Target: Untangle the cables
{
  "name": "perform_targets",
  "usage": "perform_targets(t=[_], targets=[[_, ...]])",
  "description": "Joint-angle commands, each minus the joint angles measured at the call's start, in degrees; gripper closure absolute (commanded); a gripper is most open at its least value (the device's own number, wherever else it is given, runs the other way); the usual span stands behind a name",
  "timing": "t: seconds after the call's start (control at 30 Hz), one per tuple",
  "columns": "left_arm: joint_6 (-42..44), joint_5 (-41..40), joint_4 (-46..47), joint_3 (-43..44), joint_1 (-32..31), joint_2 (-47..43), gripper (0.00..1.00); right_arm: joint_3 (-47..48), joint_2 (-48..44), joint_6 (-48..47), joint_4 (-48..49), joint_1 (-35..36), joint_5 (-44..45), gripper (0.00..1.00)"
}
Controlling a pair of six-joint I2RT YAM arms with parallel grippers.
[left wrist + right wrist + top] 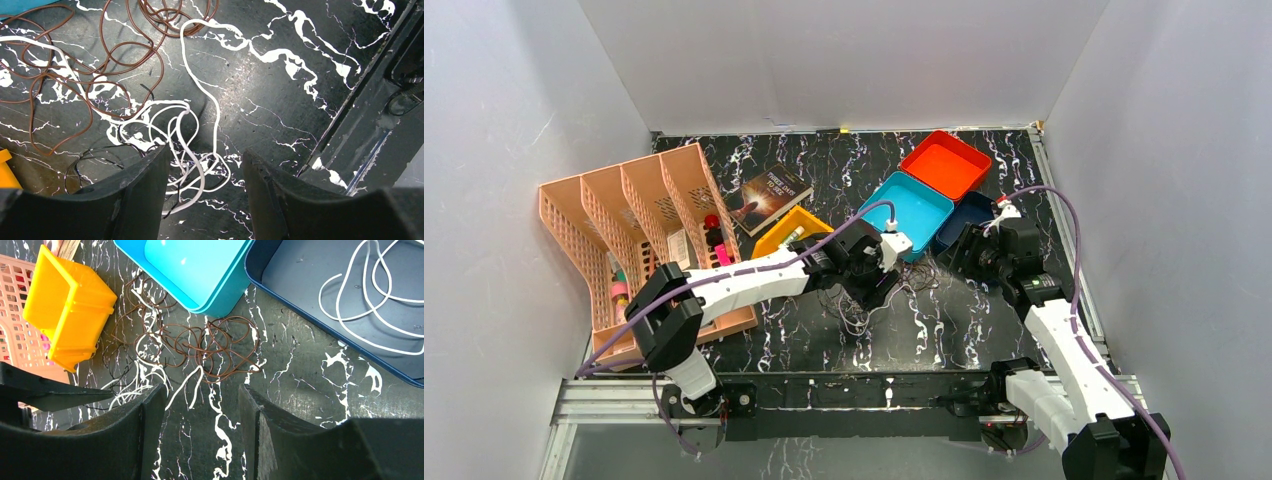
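Left gripper: jaws wide apart, nothing held. It hung low over the black white-veined marble tabletop, near the middle of the near edge. Straight below the gap lay the knotted loops of a thin white cable, on the surface and clear of both fingers. A thin black wire curled beside the left finger. Farther out we noted the wide loops of a thin brown cable, crossed by the white one.

Right gripper: also spread open and empty, above bare tabletop short of the brown tangle.

Beyond the tangle, toward the far right corner:
- a light blue plastic tray
- a dark blue plastic tray holding another loose white cable
- an orange tray

A small yellow plastic bin sat left of the tangle. A pink slotted plastic basket lay along the left edge.
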Motion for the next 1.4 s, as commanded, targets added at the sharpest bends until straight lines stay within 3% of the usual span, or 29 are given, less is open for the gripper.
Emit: perform_targets(t=[0.0, 0.2, 0.57, 0.83, 0.93, 1.1, 1.37], targets=[[0.78, -0.89, -1.66, 2.45, -0.2, 0.38, 0.48, -0.89, -1.42, 0.36, 0.4, 0.11, 0.42, 0.37], [1.09, -1.32, -1.66, 2.66, -0.2, 1.72, 0.58, -0.94, -1.36, 0.03, 0.45, 0.18, 0.31, 0.37], [0.5, -4.83, -0.92, 3.33, -0.22, -0.48, 1.0, -2.08, -2.27, 0.28, 3.41, 0.17, -2.77, 0.36], [-1.16, -9.0, -0.25, 4.03, -0.19, -7.9, 1.0, -4.76, -6.03, 0.11, 12.34, 0.09, -10.35, 0.34], [-2.2, -10.17, 0.43, 4.39, -0.18, -11.94, 1.0, -7.74, -9.61, 0.17, 18.66, 0.09, -12.36, 0.23], [-4.39, -14.36, 0.29, 5.38, -0.16, -17.24, 1.0, -10.64, -11.45, 1.74, 28.28, 0.11, -18.21, 0.14], [-7.78, -18.41, -1.44, 8.25, -0.12, -20.77, 1.0, -13.0, -14.18, 1.84, 43.85, 2.01, -22.95, 0.08]])
